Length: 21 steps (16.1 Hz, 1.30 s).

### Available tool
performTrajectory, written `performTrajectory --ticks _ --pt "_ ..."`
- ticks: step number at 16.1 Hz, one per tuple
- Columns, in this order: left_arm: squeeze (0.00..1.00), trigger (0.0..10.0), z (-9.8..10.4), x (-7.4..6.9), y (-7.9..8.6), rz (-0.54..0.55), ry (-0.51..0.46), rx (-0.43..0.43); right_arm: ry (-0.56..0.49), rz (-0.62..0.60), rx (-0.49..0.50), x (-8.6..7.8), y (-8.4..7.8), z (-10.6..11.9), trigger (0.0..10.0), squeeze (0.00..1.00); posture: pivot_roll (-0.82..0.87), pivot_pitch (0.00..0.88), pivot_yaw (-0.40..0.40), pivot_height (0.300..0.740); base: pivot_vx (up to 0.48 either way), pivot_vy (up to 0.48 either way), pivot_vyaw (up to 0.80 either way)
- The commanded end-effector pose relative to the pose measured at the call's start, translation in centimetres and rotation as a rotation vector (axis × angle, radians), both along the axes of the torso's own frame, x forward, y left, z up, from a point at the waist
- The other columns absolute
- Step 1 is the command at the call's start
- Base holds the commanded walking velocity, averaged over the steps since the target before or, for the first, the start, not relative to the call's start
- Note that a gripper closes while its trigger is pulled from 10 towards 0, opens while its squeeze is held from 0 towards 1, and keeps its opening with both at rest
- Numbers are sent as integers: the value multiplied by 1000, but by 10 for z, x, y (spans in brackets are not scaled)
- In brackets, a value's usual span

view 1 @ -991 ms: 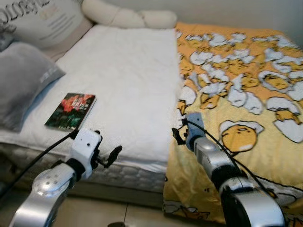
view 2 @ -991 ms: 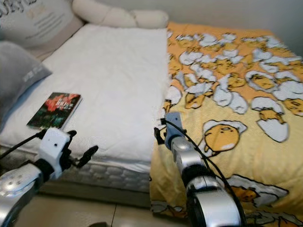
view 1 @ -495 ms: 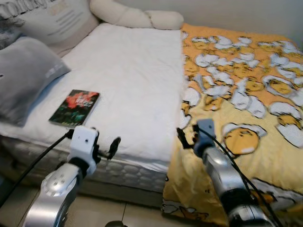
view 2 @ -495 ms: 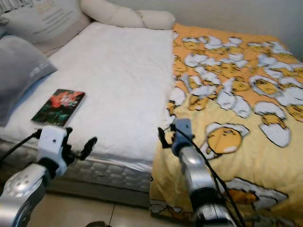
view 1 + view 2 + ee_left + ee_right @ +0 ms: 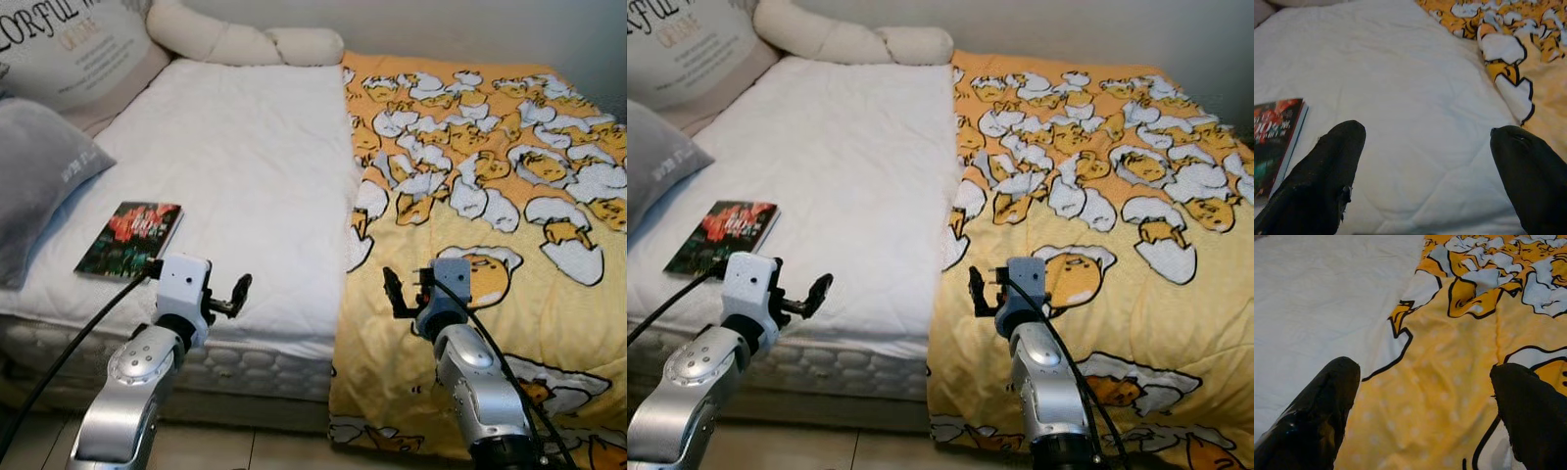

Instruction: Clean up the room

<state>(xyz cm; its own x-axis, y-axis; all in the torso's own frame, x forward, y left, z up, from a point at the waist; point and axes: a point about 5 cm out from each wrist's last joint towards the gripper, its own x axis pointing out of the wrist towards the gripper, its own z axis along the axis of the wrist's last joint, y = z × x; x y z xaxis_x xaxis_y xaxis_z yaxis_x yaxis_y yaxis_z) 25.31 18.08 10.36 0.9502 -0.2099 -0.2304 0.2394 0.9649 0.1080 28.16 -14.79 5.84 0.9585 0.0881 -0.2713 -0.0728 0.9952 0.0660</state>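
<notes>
I stood at the side edge of the bed [image 5: 245, 186], both arms raised in front of me over its near edge. My left hand [image 5: 238, 293] hovered well above the white quilted mattress cover [image 5: 255, 147] near the bed's front edge, its two black fingers [image 5: 1332, 166] spread wide apart and holding nothing. My right hand [image 5: 400, 292] hung over the yellow blanket [image 5: 509, 196] printed with egg characters, close to where that blanket's folded edge met the white cover; its fingers [image 5: 1327, 401] were also spread wide and empty.

A book [image 5: 129, 237] with a dark cover and red flowers lay flat on the white cover near the bed's front left corner, just beyond and to the left of my left hand, not touching it. A grey pillow [image 5: 39, 181] rested at the left edge of the bed beside the book. A cushion with printed lettering [image 5: 78, 44] leaned at the far left corner, and a long cream bolster [image 5: 245, 39] lay along the far edge. The yellow blanket covered the right half of the bed and draped over its front edge.
</notes>
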Motion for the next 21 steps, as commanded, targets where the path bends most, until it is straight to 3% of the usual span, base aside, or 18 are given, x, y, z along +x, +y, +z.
performTrajectory --ticks 1,3,9,16,17,18,21 --pt "16 10000 -1 0 1 14 -5 8 -13 -18 -6 4 -2 8 10000 0 70 0 -17 740 296 0 0" --pt "16 10000 -1 -1 4 28 -6 7 -13 1 -8 5 1 9 10000 0 82 0 -24 740 326 0 800" --pt "4 10000 -1 1 3 20 -13 13 13 11 16 5 3 8 10000 0 78 0 -20 740 318 0 0" --pt "0 10000 -2 2 3 -12 -5 39 43 24 -3 16 3 7 10000 0 90 0 -16 740 0 0 0" --pt "0 10000 -2 1 3 -14 -3 40 51 31 2 18 4 6 10000 753 90 0 -16 740 0 0 0" --pt "0 10000 -2 1 3 -17 -2 40 69 41 11 20 6 4 10000 1000 92 0 -15 740 0 0 0" --pt "0 10000 0 0 -1 -92 16 53 150 88 -43 35 18 -6 10000 1000 101 0 -13 740 0 0 0"
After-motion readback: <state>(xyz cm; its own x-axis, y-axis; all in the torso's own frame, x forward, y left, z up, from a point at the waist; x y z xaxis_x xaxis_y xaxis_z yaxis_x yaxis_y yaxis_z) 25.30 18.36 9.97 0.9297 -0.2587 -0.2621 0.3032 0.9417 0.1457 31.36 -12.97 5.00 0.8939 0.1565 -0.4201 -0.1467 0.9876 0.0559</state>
